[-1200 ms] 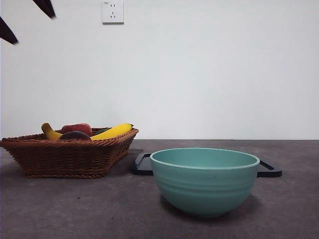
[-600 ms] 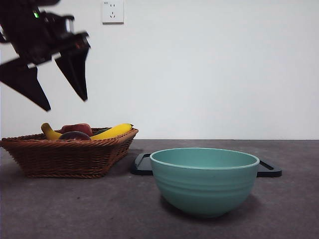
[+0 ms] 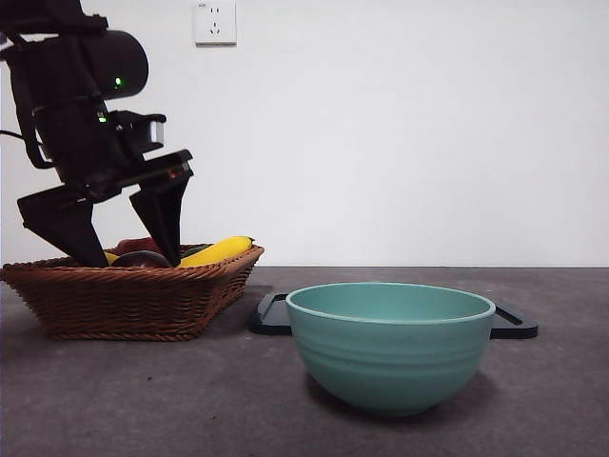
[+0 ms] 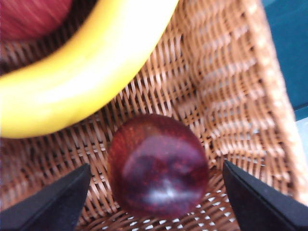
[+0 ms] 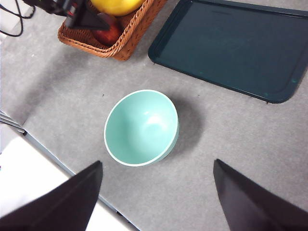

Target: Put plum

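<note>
On the grey table (image 3: 143, 400) before a white wall (image 3: 428, 124), my left gripper (image 3: 122, 249), high above a moment ago, now reaches into the wicker basket (image 3: 124, 300), jaws spread wide either side of the plum (image 4: 158, 166), not touching it.

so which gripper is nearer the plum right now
Left. The left gripper is open around the plum in the basket; the right gripper is off to the side of the teal bowl.

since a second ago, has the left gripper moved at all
Yes. The left gripper has come down, away from the wall socket, into the wicker basket; its open jaws now straddle the plum.
</note>
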Controlling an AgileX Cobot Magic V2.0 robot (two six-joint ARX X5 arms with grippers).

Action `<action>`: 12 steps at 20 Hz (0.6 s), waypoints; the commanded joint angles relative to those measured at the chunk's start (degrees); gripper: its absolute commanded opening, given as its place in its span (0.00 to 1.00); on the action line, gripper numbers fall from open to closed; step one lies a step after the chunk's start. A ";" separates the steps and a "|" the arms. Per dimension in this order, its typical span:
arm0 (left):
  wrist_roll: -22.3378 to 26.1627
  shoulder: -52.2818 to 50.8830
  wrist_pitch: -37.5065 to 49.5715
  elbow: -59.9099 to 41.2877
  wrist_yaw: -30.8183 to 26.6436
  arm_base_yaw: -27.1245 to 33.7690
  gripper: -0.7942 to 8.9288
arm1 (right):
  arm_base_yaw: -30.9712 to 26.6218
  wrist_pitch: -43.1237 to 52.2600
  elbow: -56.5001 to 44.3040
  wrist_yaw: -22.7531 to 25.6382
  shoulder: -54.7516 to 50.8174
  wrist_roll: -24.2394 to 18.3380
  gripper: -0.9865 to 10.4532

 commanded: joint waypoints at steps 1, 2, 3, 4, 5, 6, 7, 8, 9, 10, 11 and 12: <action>0.44 1.62 0.63 1.36 -0.13 -0.52 0.53 | 0.24 0.52 1.01 -0.22 0.22 0.48 0.41; 0.42 1.95 0.87 1.36 -0.17 -0.57 0.53 | 0.26 0.57 1.01 -0.22 0.22 0.48 0.41; 0.42 2.25 1.07 1.36 -0.24 -0.72 0.53 | 0.24 0.59 1.01 -0.22 0.22 0.48 0.41; 0.39 2.49 1.18 1.36 -0.96 -0.87 0.53 | 0.24 0.61 1.01 -0.22 0.22 0.48 0.41; 0.39 2.67 1.18 1.36 -1.22 -0.96 0.53 | 0.24 0.59 1.01 -0.22 0.22 0.46 0.41; 0.37 2.86 1.16 1.36 -1.31 -1.20 0.51 | 0.24 0.59 1.01 -0.22 0.22 0.46 0.41; 0.28 2.95 1.14 1.36 -1.36 -1.29 0.48 | 0.24 0.61 1.01 -0.22 0.22 0.46 0.41; 0.26 2.97 1.01 1.36 -1.36 -1.31 0.45 | 0.24 0.59 1.01 -0.22 0.22 0.46 0.41; 0.24 2.97 0.98 1.36 -1.38 -1.49 0.43 | 0.24 0.59 1.01 -0.22 0.22 0.46 0.41; 0.24 2.97 1.01 1.36 -1.36 -1.60 0.43 | 0.24 0.59 1.01 -0.22 0.20 0.46 0.41; 0.22 2.97 0.94 1.36 -1.36 -1.60 0.43 | 0.24 0.59 1.01 -0.22 0.20 0.46 0.41; 0.22 2.97 0.87 1.36 -1.36 -1.66 0.40 | 0.24 0.59 1.01 -0.22 0.20 0.48 0.41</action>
